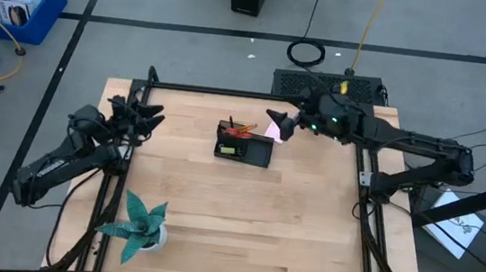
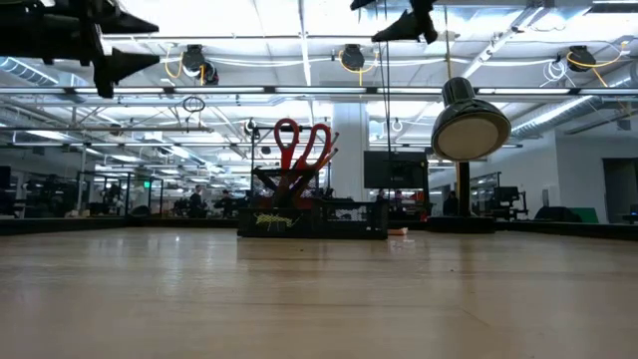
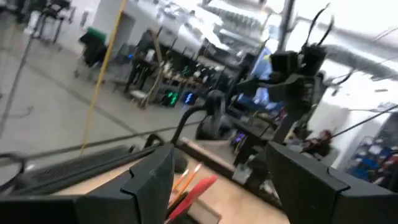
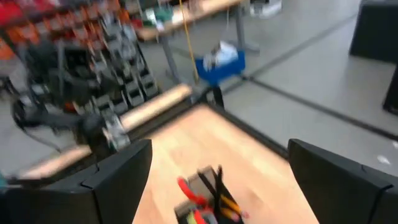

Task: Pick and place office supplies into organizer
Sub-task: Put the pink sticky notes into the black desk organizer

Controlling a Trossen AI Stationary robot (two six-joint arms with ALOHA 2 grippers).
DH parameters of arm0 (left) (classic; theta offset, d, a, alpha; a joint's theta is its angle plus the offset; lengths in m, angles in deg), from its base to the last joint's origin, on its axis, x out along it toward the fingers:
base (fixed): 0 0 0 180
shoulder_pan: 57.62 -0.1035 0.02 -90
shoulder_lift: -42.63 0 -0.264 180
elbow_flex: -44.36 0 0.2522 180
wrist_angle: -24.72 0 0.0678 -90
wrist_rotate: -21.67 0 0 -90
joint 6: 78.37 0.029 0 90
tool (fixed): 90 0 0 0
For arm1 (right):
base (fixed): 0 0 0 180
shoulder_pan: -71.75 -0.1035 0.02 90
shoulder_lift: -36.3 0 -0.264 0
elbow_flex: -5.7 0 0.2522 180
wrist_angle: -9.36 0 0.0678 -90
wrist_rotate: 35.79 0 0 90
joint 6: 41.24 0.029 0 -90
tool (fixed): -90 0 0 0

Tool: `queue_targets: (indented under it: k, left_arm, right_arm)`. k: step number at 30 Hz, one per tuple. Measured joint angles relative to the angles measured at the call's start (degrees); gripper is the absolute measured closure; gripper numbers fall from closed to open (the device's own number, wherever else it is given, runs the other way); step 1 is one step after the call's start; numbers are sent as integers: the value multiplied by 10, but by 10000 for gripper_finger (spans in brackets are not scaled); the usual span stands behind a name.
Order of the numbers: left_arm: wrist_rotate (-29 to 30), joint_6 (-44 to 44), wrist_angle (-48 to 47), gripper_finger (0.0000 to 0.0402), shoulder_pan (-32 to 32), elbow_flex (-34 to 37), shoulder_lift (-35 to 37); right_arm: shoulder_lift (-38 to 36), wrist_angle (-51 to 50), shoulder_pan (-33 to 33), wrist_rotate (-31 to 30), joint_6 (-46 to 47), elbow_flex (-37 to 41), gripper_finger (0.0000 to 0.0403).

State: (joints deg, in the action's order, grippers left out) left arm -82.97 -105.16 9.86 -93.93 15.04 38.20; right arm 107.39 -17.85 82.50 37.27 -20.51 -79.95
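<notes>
organizer: your organizer (image 1: 244,145) sits toward the worktop's (image 1: 233,235) far edge, about mid-width
scissors: red-handled scissors (image 2: 301,150) stand upright in it, with orange pencils (image 1: 242,129)
sticky pad: pink sticky-note pad (image 1: 273,129) at its far right corner
left gripper (image 1: 147,117): near the far left corner, jaws open, empty
right gripper (image 1: 279,124): raised just by the pad, jaws wide, empty

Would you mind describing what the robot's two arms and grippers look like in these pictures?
Both arms are dark, nearly black, jointed links. The left gripper and right gripper each end in two dark, angular, tapering fingers. Small green lights glow on the right arm's wrist, and thin dark cables trail near its base.
</notes>
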Motion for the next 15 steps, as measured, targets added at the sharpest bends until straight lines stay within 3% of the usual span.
queue_targets:
  k: [8,15]
  left_arm:
    - [31,-3,-18,146,0,0,0]
    - [27,20,-18,146,0,0,0]
  right_arm:
    - [83,-139,58,101,43,-102,39]
    - [143,-202,104,207,-20,-166,39]
